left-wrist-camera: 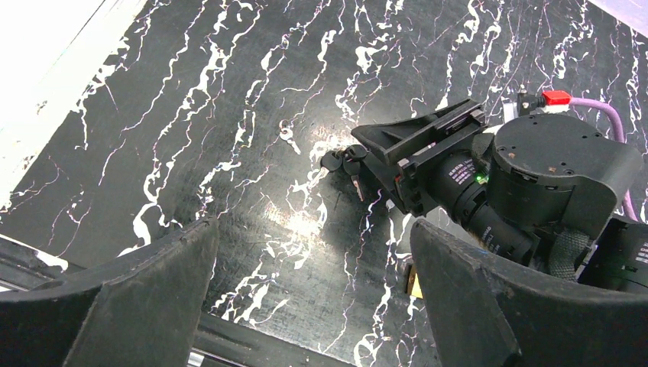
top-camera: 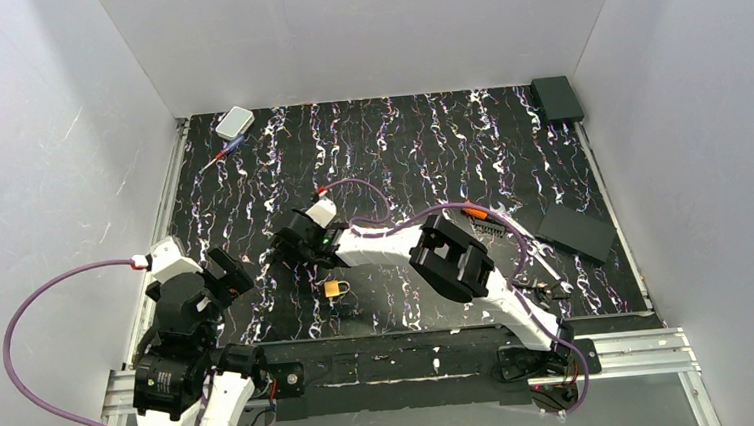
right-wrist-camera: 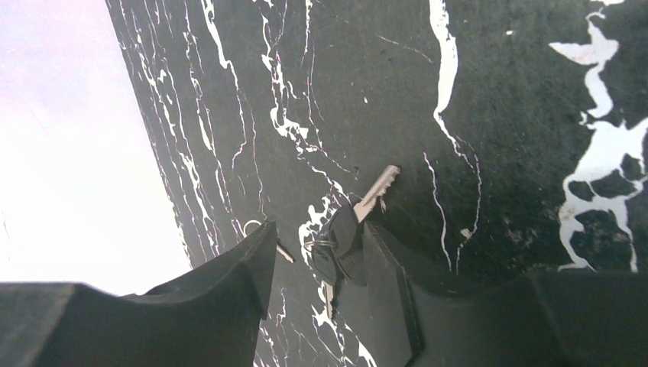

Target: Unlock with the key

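right gripper point(right-wrist-camera: 319, 233): jaws half apart, straddling the key point(right-wrist-camera: 348, 237) at its black head, not clamped on it
key: flat on the table point(right-wrist-camera: 520, 115), blade pointing to 1 o'clock
left gripper point(left-wrist-camera: 312, 229): spread wide, holding nothing
padlock point(top-camera: 336, 288): 5 o'clock of right gripper

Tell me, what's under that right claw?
The key, black-headed with a silver blade, lies on the marbled table between the right gripper's open fingers. One finger partly covers its head and a second key ringed to it.

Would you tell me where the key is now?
In the right wrist view, the key lies flat on the table between the right gripper's fingers, with a small silver key just to its left.
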Robot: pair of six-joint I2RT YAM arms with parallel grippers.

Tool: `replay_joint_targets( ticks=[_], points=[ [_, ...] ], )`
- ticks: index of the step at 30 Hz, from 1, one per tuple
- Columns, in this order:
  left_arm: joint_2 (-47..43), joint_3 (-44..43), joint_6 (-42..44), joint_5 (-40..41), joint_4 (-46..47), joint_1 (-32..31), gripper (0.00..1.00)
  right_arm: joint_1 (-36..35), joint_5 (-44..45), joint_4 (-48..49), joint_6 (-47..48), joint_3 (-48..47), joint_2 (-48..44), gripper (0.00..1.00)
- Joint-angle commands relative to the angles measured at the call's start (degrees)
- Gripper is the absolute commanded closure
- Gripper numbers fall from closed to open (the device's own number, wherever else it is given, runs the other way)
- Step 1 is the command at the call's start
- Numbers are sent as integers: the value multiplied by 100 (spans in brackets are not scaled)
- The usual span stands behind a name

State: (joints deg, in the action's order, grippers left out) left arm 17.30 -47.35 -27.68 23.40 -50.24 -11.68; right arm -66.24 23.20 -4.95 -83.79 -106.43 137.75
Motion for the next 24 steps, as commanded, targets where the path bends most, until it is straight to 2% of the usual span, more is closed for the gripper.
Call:
replay_joint_targets(
  ticks=[1,6,8,10,11,15,18,24],
  points=[
    [45,-132,-27,174,-94,34,6,10,316,-94,184,-239,249,49],
    [63,-130,-27,180,-92,34,6,15,379,-145,315,-253,302,59],
    [88,-125,-22,183,-95,37,6,14,413,-103,468,-247,373,75],
    [105,-125,-18,183,-92,41,6,30,377,-24,611,-262,472,87],
    [119,-124,-18,183,-96,43,6,45,346,71,741,-261,513,97],
    [176,-100,68,95,-40,74,6,80,303,422,1267,-149,437,99],
    [244,-45,338,-352,153,88,5,105,214,1682,1916,858,-292,99],
    [354,32,569,-1149,485,138,5,195,-158,3115,2374,2248,-1221,99]
  ],
)
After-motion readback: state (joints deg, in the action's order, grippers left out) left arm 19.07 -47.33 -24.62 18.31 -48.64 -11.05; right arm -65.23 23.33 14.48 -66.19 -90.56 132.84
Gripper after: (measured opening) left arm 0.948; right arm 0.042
